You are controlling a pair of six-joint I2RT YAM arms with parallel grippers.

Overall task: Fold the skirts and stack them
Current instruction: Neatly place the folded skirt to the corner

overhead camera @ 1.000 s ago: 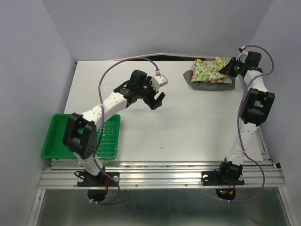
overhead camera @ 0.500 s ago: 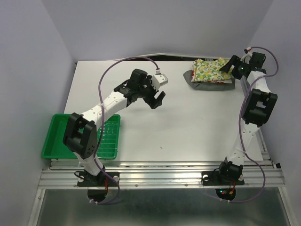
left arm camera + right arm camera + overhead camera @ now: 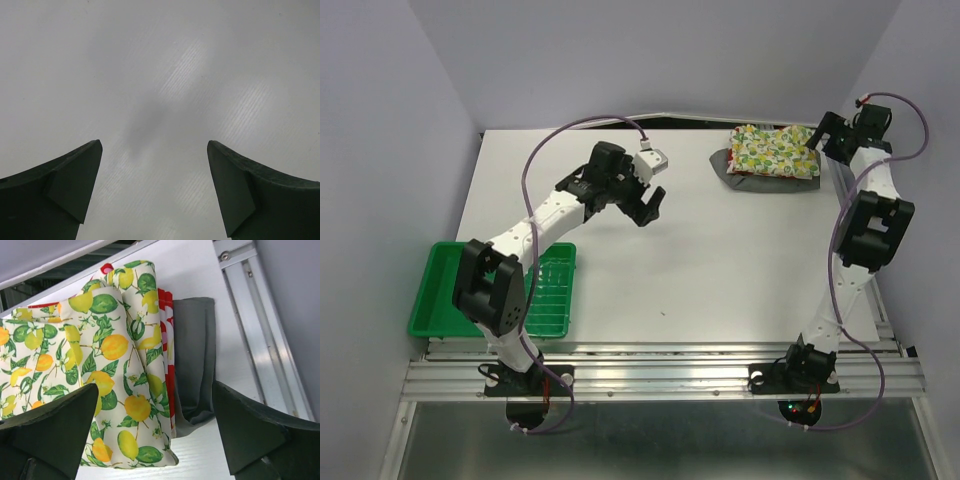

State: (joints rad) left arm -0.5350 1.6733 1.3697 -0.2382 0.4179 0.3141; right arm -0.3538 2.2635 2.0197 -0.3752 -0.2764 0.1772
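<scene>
The three skirts lie folded in one stack at about 1 o'clock on the white table [image 3: 670, 260], close to its far right corner. The lemon skirt [image 3: 772, 150] is on top and the grey skirt [image 3: 738, 172] is at the bottom, its edge showing past the stack toward 7 o'clock. From above the middle layer is hard to make out, but the right wrist view shows it plainly: the lemon skirt [image 3: 100, 360] on top, then a thin edge of the red-print skirt [image 3: 169, 375], then the grey skirt [image 3: 195, 365] reaching furthest toward the aluminium rail [image 3: 260, 315]. The right gripper [image 3: 828, 135] sits at the stack's 3 o'clock side with its jaws spread wide. The cloth shows between its two dark fingers [image 3: 50, 430] and nothing is pinched; whether they touch the fabric I cannot tell. The left gripper [image 3: 650, 205] hangs near the table's middle, a little toward 11 o'clock and well apart from the skirts. It is also wide open and empty, and its wrist view shows only bare table between the fingertips [image 3: 75, 175]. The green tray [image 3: 440, 290] sits at 8 o'clock, at the table's near left edge.
</scene>
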